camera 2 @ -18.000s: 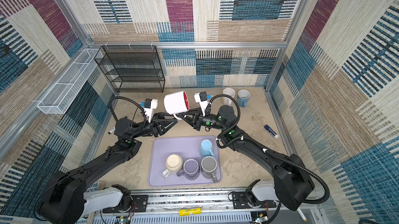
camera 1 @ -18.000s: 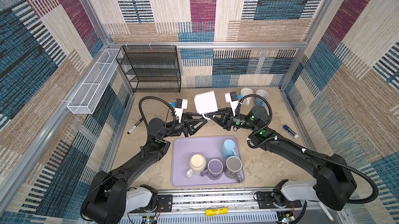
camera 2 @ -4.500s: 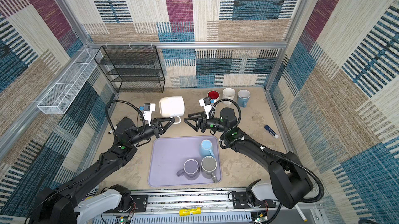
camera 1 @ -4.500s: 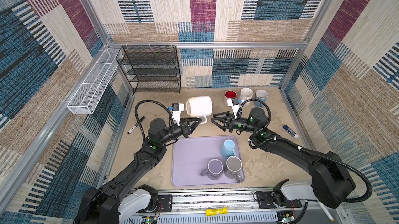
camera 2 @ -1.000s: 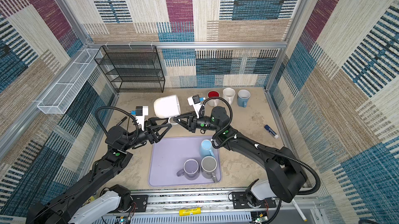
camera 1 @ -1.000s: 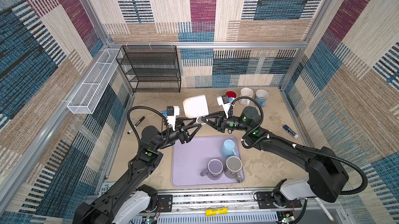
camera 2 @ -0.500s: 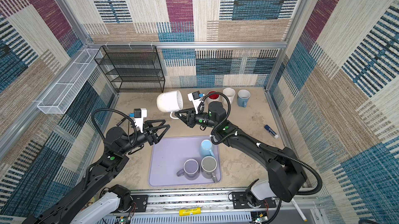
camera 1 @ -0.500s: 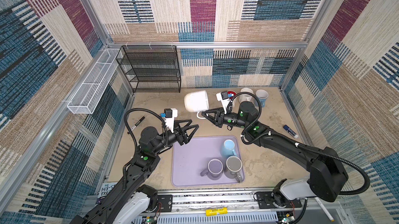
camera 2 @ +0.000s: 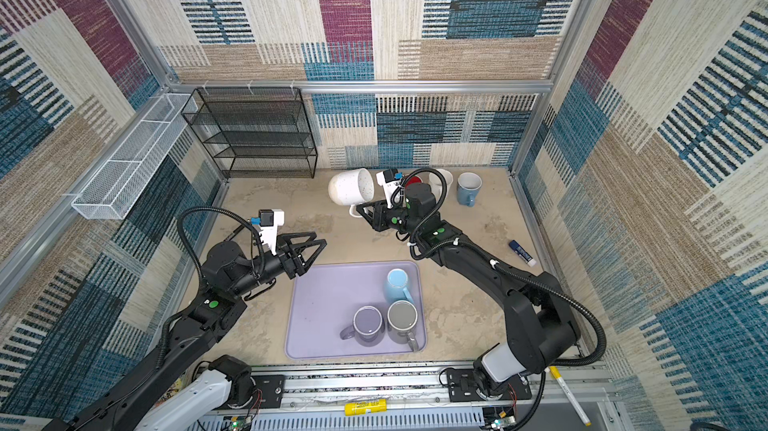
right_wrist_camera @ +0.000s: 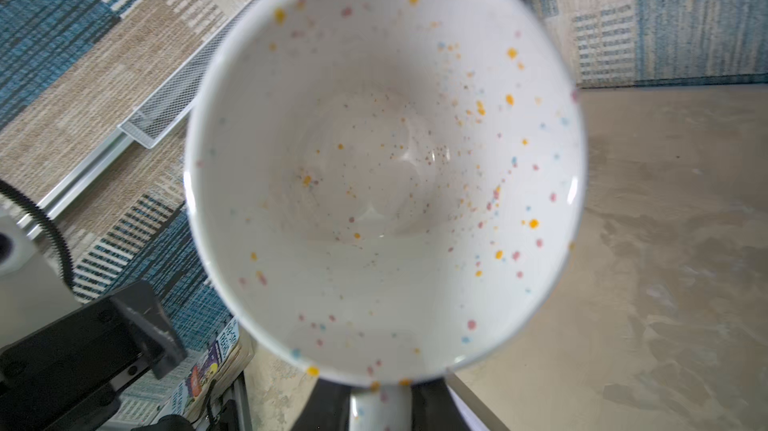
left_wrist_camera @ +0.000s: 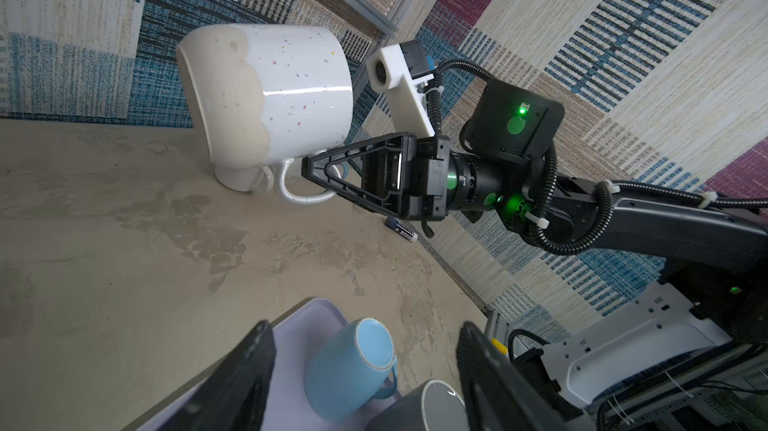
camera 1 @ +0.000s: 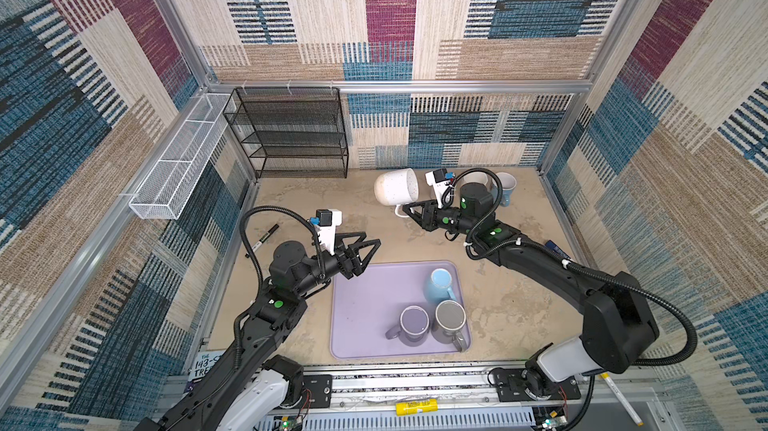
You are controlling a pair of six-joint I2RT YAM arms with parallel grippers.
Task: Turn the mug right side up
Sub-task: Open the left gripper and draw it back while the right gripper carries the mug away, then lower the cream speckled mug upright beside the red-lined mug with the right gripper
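While the right gripper (camera 1: 409, 212) pinches the speckled mug (camera 1: 395, 187) by its handle (left_wrist_camera: 291, 197), the mug is tipped sideways | left gripper (camera 1: 372, 238) spread, empty, near purple tray (camera 1: 365, 325).

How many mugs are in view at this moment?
7. The speckled mug is held by its handle in the right claw. On the tray: light blue mug, purple mug, grey mug. By the back wall: red mug, mostly hidden behind the arm, white mug, blue mug.
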